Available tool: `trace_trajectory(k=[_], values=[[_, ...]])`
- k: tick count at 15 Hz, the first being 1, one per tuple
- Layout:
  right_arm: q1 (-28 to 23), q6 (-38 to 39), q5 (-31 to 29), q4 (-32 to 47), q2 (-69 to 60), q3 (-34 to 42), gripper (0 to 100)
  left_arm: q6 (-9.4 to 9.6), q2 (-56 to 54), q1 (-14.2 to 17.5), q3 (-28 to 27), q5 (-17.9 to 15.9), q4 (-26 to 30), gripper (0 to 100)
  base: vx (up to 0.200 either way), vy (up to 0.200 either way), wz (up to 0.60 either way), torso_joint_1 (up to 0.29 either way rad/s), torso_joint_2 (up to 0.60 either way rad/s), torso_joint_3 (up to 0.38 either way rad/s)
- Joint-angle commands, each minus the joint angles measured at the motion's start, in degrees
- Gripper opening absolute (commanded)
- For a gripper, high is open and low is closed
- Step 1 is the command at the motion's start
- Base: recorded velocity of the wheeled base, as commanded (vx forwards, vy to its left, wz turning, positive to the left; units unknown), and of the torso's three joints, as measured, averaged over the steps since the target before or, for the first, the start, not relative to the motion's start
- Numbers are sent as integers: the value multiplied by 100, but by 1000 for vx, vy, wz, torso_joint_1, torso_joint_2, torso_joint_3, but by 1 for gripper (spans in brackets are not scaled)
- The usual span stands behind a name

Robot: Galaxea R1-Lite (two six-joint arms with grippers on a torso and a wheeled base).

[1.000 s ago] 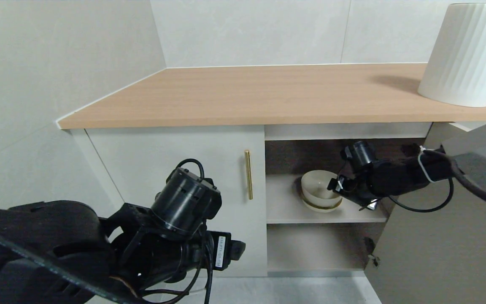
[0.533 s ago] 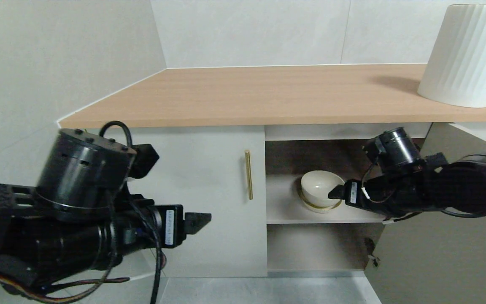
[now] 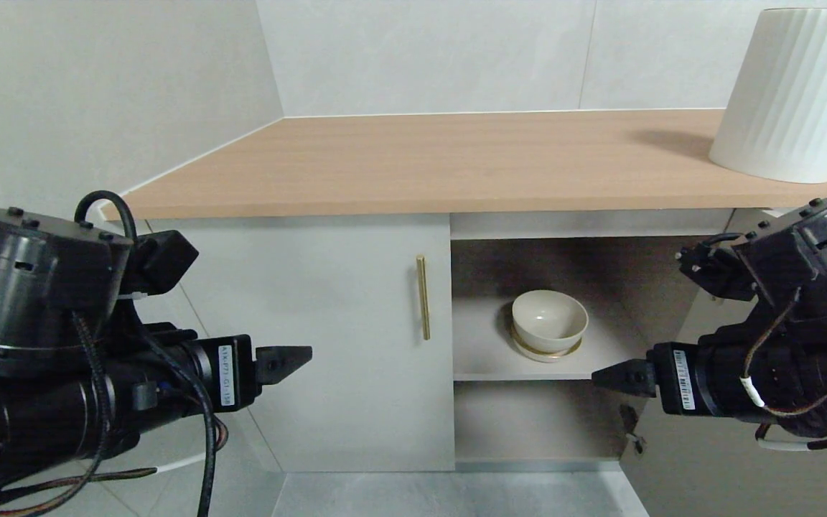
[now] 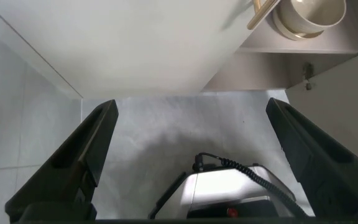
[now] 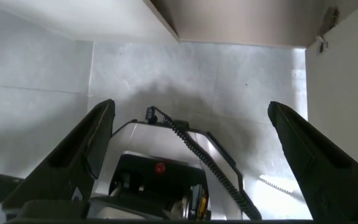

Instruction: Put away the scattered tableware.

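Both claws are wide open, holding nothing and touching nothing.

Left claw (image 3: 283,359): hangs low in front of the closed door (image 3: 327,323), apart from it and short of the brass handle (image 3: 422,296). In its wrist view the fingers (image 4: 86,155) are spread far apart, with floor (image 3: 456,495) between them.

Right claw (image 3: 620,377): hangs at the open half of the cupboard, roughly level with the front edge of the shelf (image 3: 485,359) and well clear of the bowl (image 3: 550,319). Its fingers (image 5: 79,155) are equally wide, again with floor tile between them.

The bowl is cream and upright. It sits on a gold-rimmed plate (image 3: 544,353) on the middle shelf inside the open compartment, about midway across. The lower shelf space is beneath it.

The right door (image 3: 701,445) is swung open toward the room, beside the right arm.

The worktop (image 3: 456,158) is wood-tone and runs into the wall corner. A white ribbed tub (image 3: 790,93) stands at its right end.
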Motion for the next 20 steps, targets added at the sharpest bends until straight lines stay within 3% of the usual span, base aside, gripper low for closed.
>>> trace_trajectory(k=[1, 5, 20], values=[[29, -1, -13, -15, -147, 87, 100, -1, -9, 3, 23, -5, -9, 100, 0, 0, 0, 0, 0, 0], [29, -10, -48, -6, -121, 105, 100, -1, 62, 3, 58, -5, -9, 100, 0, 0, 0, 0, 0, 0], [37, -27, -127, 21, -147, 166, 100, -1, 114, 3, 58, -14, -9, 100, -200, 0, 0, 3, 2, 1]])
